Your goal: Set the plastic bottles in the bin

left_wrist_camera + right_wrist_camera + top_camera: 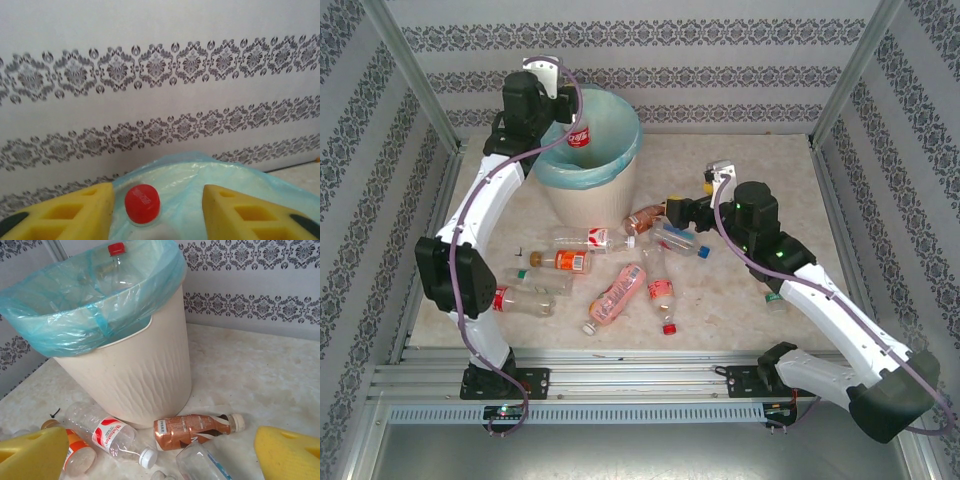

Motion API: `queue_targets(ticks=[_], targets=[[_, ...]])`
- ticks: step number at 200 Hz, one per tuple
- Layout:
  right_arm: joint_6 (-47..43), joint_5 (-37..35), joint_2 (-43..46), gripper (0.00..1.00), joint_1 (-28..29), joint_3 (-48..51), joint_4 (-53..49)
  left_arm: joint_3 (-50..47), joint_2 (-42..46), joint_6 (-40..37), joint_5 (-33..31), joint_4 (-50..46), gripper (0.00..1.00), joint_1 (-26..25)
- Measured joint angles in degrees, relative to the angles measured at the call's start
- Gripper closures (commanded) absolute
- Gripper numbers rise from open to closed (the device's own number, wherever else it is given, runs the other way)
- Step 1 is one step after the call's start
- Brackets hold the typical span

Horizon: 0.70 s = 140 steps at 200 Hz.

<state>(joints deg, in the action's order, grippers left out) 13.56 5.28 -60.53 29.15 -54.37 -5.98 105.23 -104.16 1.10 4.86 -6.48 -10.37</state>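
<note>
One red-capped bottle (142, 202) loose in the bin (150, 370) under the parted left gripper (157, 189): lift clear of the liner (75, 325), then centre the wide-open right gripper (160, 436) over the brown bottle (192, 427) by the bin's base.

Bin (588, 195): upright, cream, blue-green liner (568, 173) folded over rim. One red-capped bottle (579, 135) sits cap-up inside. Remaining bottles (617, 296) lie on their sides, scattered near it.
</note>
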Motion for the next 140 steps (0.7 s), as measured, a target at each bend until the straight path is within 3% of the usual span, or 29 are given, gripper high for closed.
queue_targets(ticks=[21,65,140], targets=[[0.24,-0.13,-0.52,0.06,0.00,-0.39,-0.04,6.49,-3.34,0.17,0.50,-4.72,0.83,0.00],[1.29,-0.11,-1.33,0.06,0.00,-1.07,-0.66,19.93,-12.55,0.26,0.92,-13.31,0.83,0.00],[1.29,-0.39,-1.18,0.06,-0.02,-1.14,-2.64,23.47,-17.64,0.39,1.05,-18.03,0.83,0.00]])
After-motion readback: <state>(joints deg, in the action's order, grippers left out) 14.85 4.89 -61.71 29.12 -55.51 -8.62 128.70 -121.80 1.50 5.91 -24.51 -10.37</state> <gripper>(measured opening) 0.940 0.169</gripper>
